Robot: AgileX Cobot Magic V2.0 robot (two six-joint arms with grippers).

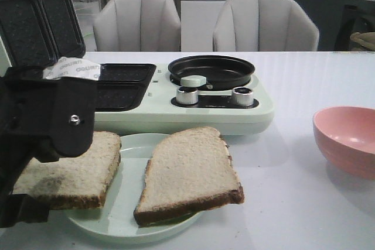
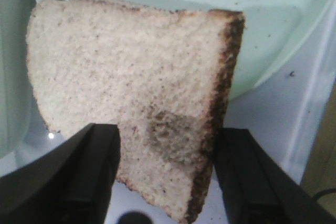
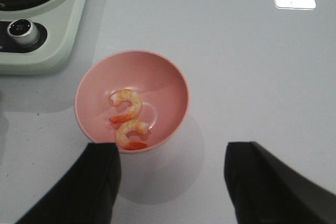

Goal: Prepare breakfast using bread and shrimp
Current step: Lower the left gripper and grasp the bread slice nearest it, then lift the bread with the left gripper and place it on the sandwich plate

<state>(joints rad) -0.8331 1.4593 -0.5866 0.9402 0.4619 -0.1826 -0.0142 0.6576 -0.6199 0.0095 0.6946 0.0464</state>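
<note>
Now, front view: the black left gripper [image 1: 41,162] sits low at the near left edge of the pale green round plate [image 1: 133,150], over the left slice of pale beige sandwich bread with dark crust [image 1: 82,171]; a second, similar right slice [image 1: 190,174] lies on the same plate just beside it, its near corner overhanging the rim. Behind stands the mint-green breakfast maker [image 1: 234,115] with its waffle lid up and a black round pan [image 1: 212,71]. A pink plastic bowl [image 1: 347,139] rests well apart at the right. Left wrist view: both fingers [image 2: 86,174] flank the slice's near corner, the right-hand one against the crust, the other beside the crumb; jaws spread, and I cannot tell whether they bear on it. My judgement: the step is grasping this slice; close squarely across the corner, lightly, since soft crumb will crush or tear, then lift level. Right wrist view: the right gripper [image 3: 170,182] hangs spread wide above the table, holding nothing, with two curled pink-orange shrimp [image 3: 128,118] lying inside the bowl, just ahead of its fingertips.
</note>
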